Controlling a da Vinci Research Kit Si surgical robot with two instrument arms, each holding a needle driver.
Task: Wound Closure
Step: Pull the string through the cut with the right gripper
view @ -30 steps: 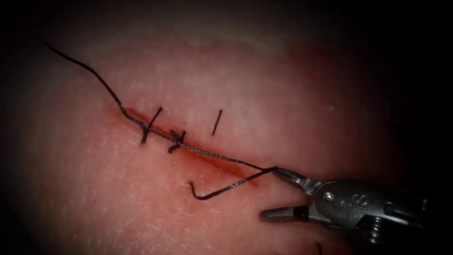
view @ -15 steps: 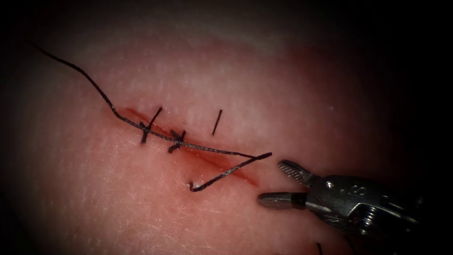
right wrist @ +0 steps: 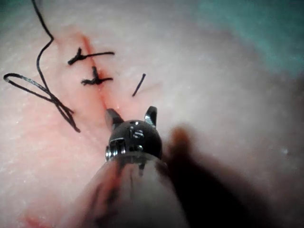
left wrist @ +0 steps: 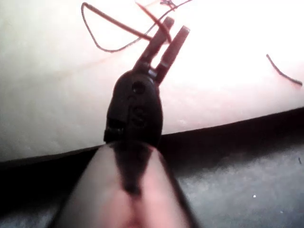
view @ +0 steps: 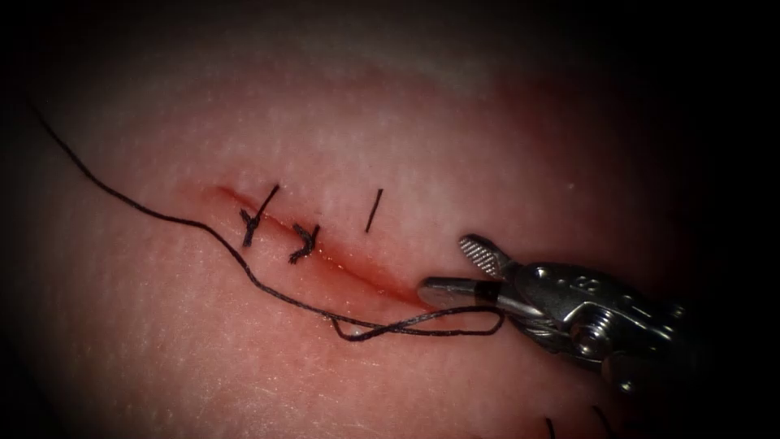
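Steel right end effector [view: 447,267], serrated jaws spread wide, holding nothing, at the lower-right end of the red slit-like cut [view: 325,258] in pale grainy tissue [view: 162,325]. Thin black thread [view: 244,268] looping beneath, below two knotted stitches [view: 280,232]. Needle not seen.

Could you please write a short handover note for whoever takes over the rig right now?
Right tool: jaws open, holding nothing, at the right end of the cut.
Left tool: jaws parted. Thread passes by its tips, but I cannot tell whether it is gripped.
Thread: lies loose on the tissue along the cut's left side and loops under the right tool's lower jaw.
Needle: cannot tell where it is.
Done: two knotted stitches cross the cut. A short cut end of thread lies to its right.
Left: the right stretch of the cut has no stitch across it.
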